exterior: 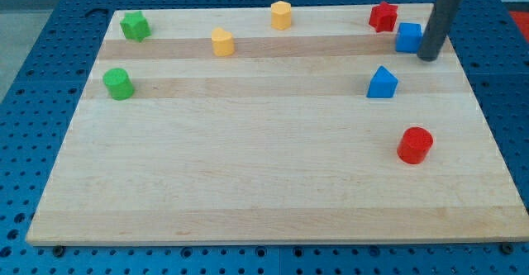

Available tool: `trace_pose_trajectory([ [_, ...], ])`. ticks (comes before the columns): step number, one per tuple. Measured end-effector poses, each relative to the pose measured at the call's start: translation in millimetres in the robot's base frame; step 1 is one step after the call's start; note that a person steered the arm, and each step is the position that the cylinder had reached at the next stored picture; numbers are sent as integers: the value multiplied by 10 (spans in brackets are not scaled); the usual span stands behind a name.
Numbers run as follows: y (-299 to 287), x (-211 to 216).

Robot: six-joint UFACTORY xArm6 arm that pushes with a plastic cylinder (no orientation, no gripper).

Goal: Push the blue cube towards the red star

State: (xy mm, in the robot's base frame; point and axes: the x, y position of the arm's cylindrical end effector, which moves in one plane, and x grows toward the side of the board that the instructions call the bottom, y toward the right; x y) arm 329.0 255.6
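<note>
My tip sits right beside the blue cube, on the cube's right and a bit lower, touching it or almost. The red star is just up and to the left of the cube, very near it. So the star lies on the far side of the cube from my tip, and I think a short push up and left would do. I have no pincer, just a rod, holding nothing.
</note>
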Motion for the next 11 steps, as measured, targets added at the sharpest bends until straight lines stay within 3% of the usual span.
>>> trace_pose_trajectory([
  [5,-237,55],
  [11,-263,-214],
])
